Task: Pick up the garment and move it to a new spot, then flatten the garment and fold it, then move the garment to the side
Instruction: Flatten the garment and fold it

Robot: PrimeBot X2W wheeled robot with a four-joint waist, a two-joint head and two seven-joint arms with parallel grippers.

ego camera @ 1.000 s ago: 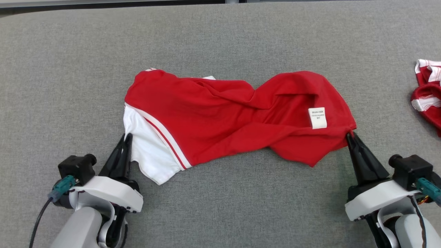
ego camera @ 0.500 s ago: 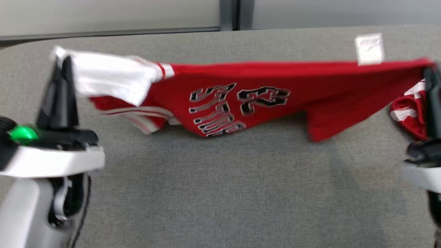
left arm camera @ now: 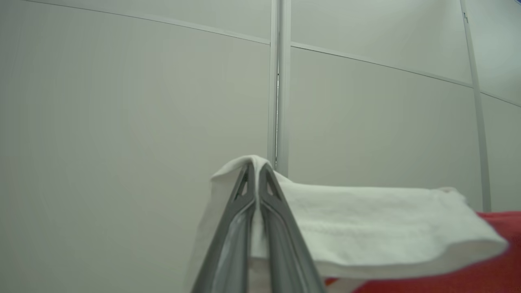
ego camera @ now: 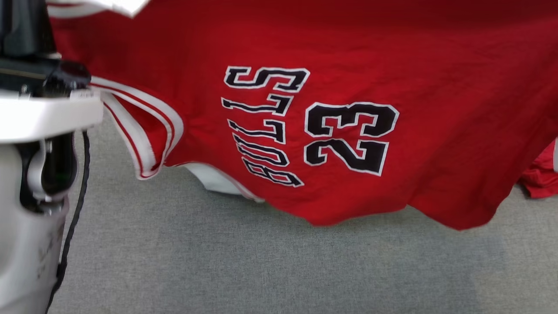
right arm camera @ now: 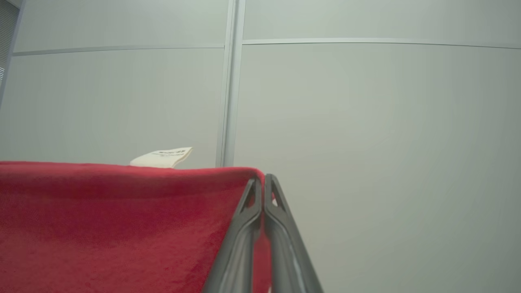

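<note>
A red jersey (ego camera: 392,65) with black "BULLS 23" lettering and white trim hangs spread out above the grey table (ego camera: 261,270), its lower hem drooping close to the surface. In the left wrist view my left gripper (left arm camera: 256,165) is shut on the garment's white corner (left arm camera: 366,224). My right gripper (right arm camera: 263,179) is shut on the red corner (right arm camera: 122,211), near the white care label (right arm camera: 163,158). The left gripper's dark body and pale wrist (ego camera: 39,113) stand at the left edge of the head view, their fingertips cut off by the top edge.
A second red and white garment (ego camera: 540,174) lies at the right edge of the table, partly behind the hanging jersey. Both wrist views look at a pale panelled wall (left arm camera: 122,101) with a vertical metal post (left arm camera: 279,81).
Both grippers have lifted the jersey off the table and pulled it taut between them. It went from a crumpled heap to a hanging sheet with its printed side facing the head camera.
</note>
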